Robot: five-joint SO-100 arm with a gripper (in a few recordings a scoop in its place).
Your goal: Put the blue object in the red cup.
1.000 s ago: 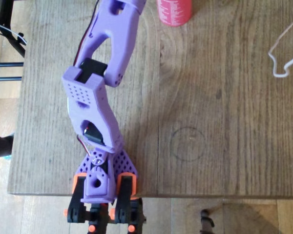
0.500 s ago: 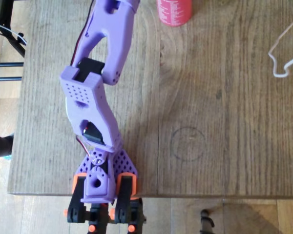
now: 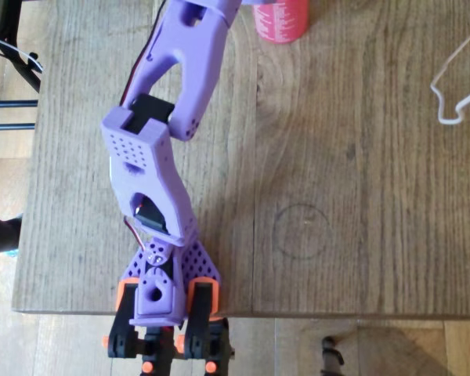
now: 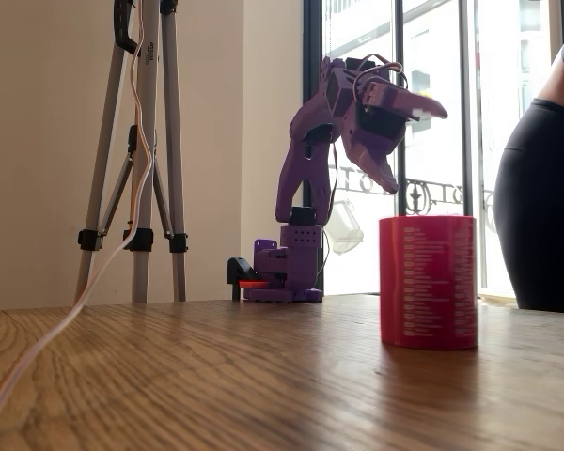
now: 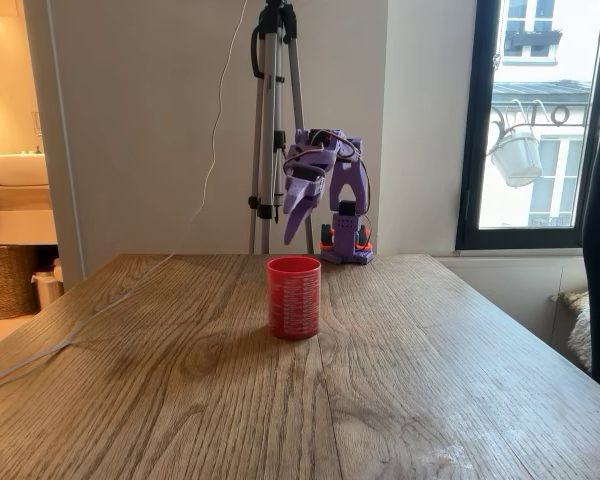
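Purple and raised, the gripper (image 5: pixel 292 225) hangs above the bench (image 5: pixel 400 380), behind and over the red cup (image 5: pixel 294 297), apart from it. Its jaws are parted and holding nothing; the cup stands upright near the bench's middle.

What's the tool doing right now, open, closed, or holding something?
Tool: raised in the air above the red cup; it is open and not holding anything.
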